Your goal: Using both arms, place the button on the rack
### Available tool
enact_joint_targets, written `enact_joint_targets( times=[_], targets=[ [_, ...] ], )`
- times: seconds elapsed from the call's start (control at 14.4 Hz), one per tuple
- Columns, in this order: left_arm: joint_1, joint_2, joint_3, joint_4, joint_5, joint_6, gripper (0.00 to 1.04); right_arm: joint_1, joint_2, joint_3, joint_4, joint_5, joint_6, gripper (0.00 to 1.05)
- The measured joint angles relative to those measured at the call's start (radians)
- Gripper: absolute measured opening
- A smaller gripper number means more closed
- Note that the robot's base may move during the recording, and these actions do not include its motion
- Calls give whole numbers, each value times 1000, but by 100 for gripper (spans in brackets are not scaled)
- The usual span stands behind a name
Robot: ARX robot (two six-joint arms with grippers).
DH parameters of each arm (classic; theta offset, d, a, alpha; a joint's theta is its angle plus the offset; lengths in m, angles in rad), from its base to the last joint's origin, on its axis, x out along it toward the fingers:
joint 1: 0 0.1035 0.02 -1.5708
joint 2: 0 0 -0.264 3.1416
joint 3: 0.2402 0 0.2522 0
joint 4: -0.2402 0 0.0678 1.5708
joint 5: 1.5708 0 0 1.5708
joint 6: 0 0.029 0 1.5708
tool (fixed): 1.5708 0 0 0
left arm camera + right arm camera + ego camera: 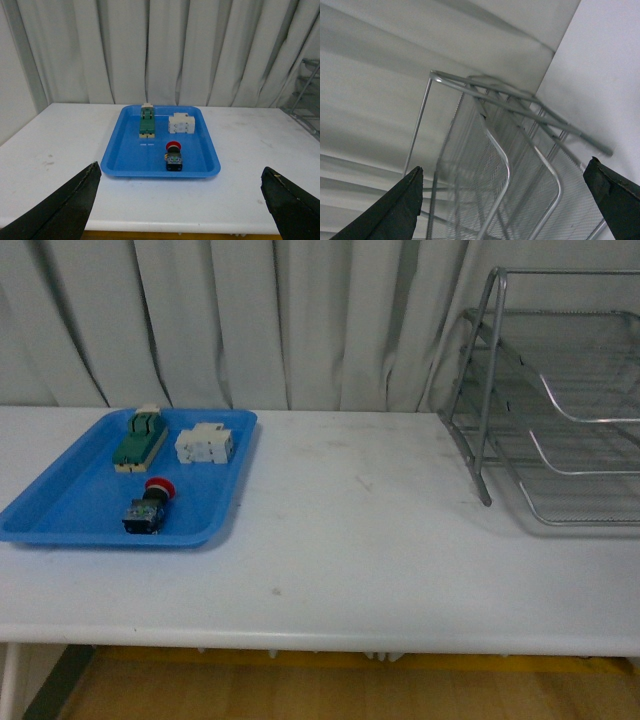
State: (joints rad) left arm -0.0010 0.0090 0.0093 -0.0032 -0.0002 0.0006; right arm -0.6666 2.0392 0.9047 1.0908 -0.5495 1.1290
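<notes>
The white table (350, 540) carries everything. The rack (560, 410) stands well to the right of the blue tray (60, 510), and its tiers seem empty. Nothing of the task looks done yet: the button (150, 505) lies inside the tray, close to its near rim, red cap toward the far side. The left gripper (180, 169) faces the tray from its near side, fingers spread wide and empty. The right gripper (502, 170) is away from the tray and aimed at the rack, also spread wide and empty. Pick-up, transfer and placing all remain.
</notes>
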Motion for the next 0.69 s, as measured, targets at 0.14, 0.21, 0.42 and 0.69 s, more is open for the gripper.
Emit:
enact_joint_targets(
  times=[0.14, 0.21, 0.42, 0.69],
  targets=[
    [0, 0, 0, 0, 0, 0, 98, 50, 60, -27, 157, -9, 183, 98],
    [0, 0, 0, 0, 0, 0, 98, 87, 83, -30, 197, -10, 257, 98],
    [0, 0, 0, 0, 0, 0, 98, 165, 149, -30, 190, -7, 367, 98],
    [0, 0, 0, 0, 0, 0, 98, 206, 231, -18, 194, -5, 416, 98]
  ],
)
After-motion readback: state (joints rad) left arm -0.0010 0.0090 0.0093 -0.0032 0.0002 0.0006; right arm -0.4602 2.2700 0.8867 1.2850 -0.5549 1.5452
